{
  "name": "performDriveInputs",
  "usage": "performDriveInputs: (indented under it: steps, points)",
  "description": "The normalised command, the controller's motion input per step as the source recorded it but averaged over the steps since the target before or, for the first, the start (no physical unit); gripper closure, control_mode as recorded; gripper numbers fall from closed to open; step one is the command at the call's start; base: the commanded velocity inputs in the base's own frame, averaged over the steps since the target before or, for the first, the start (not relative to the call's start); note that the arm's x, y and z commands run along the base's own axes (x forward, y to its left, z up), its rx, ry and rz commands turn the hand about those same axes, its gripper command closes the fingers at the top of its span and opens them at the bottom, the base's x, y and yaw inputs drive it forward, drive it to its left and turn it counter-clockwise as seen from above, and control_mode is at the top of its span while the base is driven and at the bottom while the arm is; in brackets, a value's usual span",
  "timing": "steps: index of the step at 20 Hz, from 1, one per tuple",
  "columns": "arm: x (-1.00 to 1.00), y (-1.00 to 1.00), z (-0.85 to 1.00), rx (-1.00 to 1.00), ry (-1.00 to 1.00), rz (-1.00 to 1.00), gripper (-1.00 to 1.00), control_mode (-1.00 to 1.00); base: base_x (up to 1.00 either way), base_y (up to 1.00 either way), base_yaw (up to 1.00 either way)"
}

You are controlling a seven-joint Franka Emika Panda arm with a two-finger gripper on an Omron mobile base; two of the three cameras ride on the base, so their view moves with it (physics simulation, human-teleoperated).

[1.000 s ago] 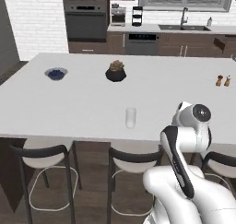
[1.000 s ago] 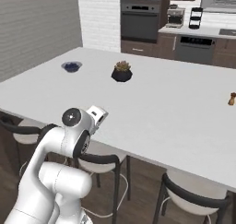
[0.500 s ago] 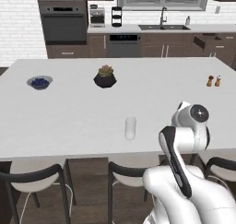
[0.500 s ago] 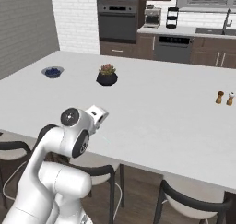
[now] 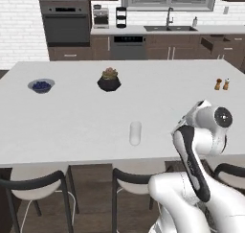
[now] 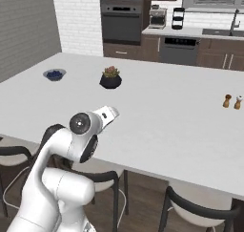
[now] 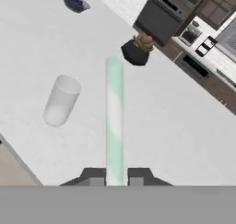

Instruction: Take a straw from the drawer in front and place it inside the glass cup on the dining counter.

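My gripper (image 7: 115, 177) is shut on the straw (image 7: 114, 121), a pale stick with faint green bands that points away from the hand over the dining counter (image 7: 175, 126). The glass cup (image 7: 62, 101) stands on the white top to the left of the straw and apart from it. In the left base view the glass cup (image 5: 135, 133) is near the front edge of the dining counter (image 5: 72, 117), left of my arm's elbow. Far back at the right, the drawer (image 5: 213, 42) stands pulled out of the dark cabinets.
A dark pot with a plant (image 5: 109, 81), a blue bowl (image 5: 41, 86) and two small shakers (image 5: 221, 84) sit farther back on the counter. Stools (image 5: 139, 179) stand under its front edge. Oven and sink wall lie beyond.
The whole picture has shifted in both base views, so the camera moved, mostly in the first half second. The straw stays gripped.
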Motion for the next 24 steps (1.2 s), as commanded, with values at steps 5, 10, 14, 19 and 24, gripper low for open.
performDriveInputs:
  steps: [5,10,14,19,24]
  points:
    - [0.02,-0.40,0.49,0.52,-0.10,0.23,1.00,-1.00,0.00,0.00,0.00]
    - [0.20,-0.06,0.46,0.52,-0.03,0.22,1.00,-1.00,0.00,0.00,0.00]
    - [0.16,0.04,0.13,0.34,-0.01,0.28,1.00,-1.00,0.00,0.00,0.00]
    - [0.44,0.05,0.00,0.25,0.00,0.30,1.00,-1.00,0.00,0.00,0.00]
    - [0.32,0.02,0.00,0.18,0.00,0.25,1.00,-1.00,0.00,0.00,0.00]
